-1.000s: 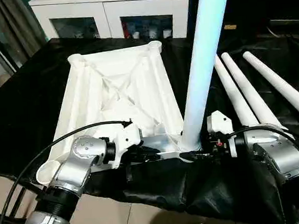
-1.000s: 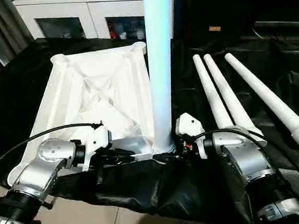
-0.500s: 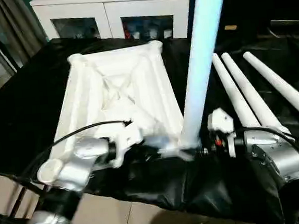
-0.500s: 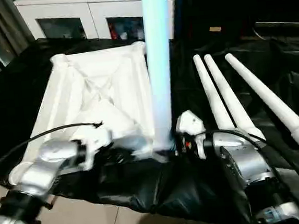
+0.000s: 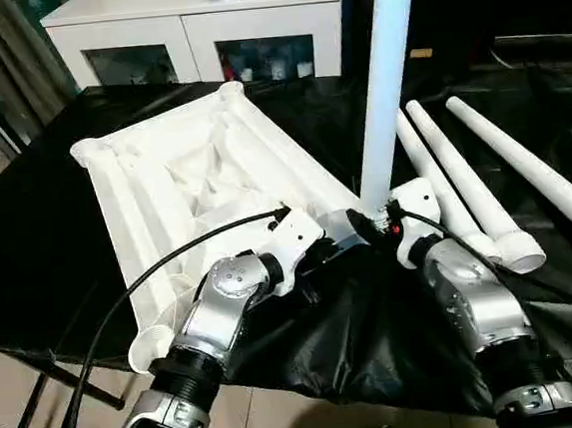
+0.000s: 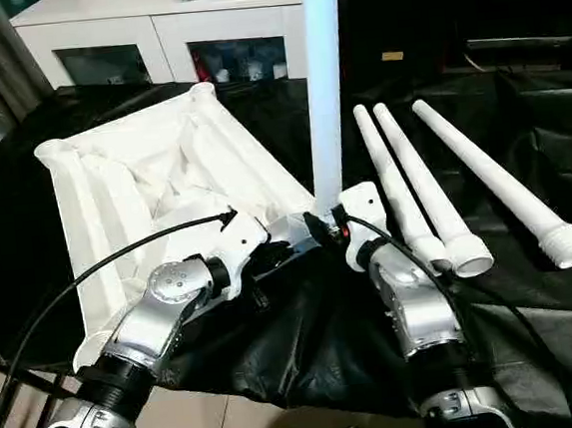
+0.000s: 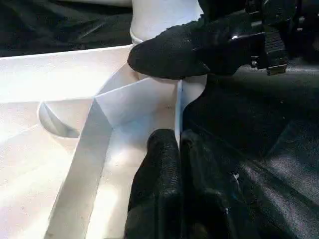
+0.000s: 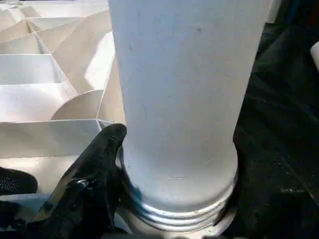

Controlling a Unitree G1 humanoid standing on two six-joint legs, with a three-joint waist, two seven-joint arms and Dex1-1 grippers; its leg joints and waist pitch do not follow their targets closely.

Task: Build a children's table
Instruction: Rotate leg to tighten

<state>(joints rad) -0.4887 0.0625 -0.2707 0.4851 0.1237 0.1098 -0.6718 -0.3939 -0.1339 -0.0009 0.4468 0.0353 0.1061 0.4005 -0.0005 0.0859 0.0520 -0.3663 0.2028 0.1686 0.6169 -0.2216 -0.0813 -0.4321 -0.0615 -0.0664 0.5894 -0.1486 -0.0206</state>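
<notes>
— While the tabletop (image 5: 178,183) is entered, where is it to be recorded?

— Upside down on the black-draped desk (image 5: 28,246), ribbed underside upward, turned at an angle, one near corner held at the desk's front edge.

— Legs fitted?

— One leg (image 5: 386,75) is recorded as standing upright in the near corner socket, its threaded end seen at the socket mouth in the right wrist view. Whether it is fully seated cannot be told. The three other corner sockets that can be made out are seen empty.

— Legs outstanding?

— Three loose legs (image 6: 483,172) are listed lying side by side on the cloth to the right, well apart from the tabletop. By this count, roughly a quarter of the assembly is judged done.

— Holding devices?

— Left gripper (image 7: 177,164): jaws pressed together on a thin rib of the tabletop beside the socket. Right gripper (image 6: 329,226): jaws spread around the base of the upright leg, one finger (image 8: 94,169) seen against it.

— Surroundings?

— A white cabinet (image 5: 200,31) is noted behind the desk.
</notes>
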